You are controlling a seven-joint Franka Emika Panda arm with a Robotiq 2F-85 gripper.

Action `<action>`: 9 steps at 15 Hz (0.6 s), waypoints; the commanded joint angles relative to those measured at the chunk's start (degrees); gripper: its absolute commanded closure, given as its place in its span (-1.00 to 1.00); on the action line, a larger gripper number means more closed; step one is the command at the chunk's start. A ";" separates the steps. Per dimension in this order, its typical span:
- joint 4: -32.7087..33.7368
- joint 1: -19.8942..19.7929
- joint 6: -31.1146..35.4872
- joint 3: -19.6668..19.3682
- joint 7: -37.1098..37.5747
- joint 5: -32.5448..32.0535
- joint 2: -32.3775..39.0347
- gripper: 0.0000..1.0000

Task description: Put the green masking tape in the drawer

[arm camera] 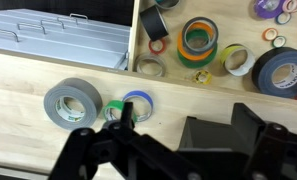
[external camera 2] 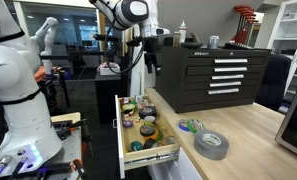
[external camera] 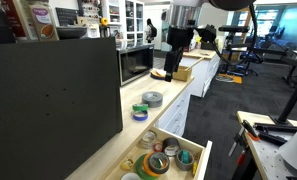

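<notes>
The green masking tape [arm camera: 112, 111] lies flat on the wooden countertop, touching a blue tape roll [arm camera: 139, 103] and next to a big grey duct tape roll [arm camera: 72, 102]. It also shows in both exterior views [external camera: 139, 107] [external camera 2: 186, 125]. The drawer [arm camera: 134, 40] is open beside the counter and holds several tape rolls; it shows in both exterior views [external camera: 191, 150] [external camera 2: 171, 152]. My gripper [arm camera: 183, 140] is open and empty. It hangs well above the counter [external camera: 176, 62] [external camera 2: 148, 58], with the green tape just past its left finger in the wrist view.
A microwave [external camera: 136, 63] stands on the counter behind the tapes. A dark panel [external camera: 53, 95] fills the near side. A black tool chest [external camera 2: 213, 72] stands on the counter. A white robot [external camera 2: 18, 70] stands beside the drawer.
</notes>
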 commanded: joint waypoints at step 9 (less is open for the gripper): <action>6.24 -1.70 2.17 -4.81 -4.00 -4.12 8.55 -1.00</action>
